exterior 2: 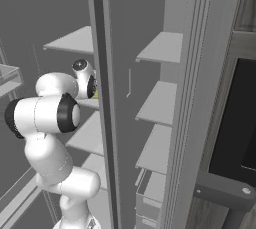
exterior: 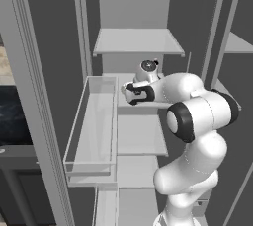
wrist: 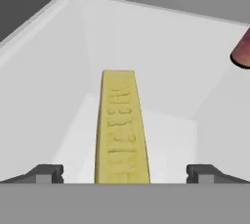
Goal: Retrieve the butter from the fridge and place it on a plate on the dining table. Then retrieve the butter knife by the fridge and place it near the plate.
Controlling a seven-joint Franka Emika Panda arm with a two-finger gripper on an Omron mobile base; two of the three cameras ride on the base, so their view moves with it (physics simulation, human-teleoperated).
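- The fridge [exterior: 44, 96] stands open, with pale shelves [exterior: 138, 42] inside and a clear bin on the door [exterior: 91, 121].
- The white arm [exterior: 197, 116] reaches into the fridge at middle height.
- The gripper [wrist: 125, 173] has its fingers [wrist: 46, 173] spread wide, one on each side of the butter, not touching it.
- The butter [wrist: 121, 125] lies on a white shelf, pointing away from the hand.
- A reddish round thing [wrist: 241, 52] is at the right edge of the hand view.

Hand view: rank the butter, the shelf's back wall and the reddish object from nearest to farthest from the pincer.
1. The butter, lying between the open pincer's tips, running away from it.
2. The reddish object, off at the right edge.
3. The shelf's back wall, beyond the butter's far end.
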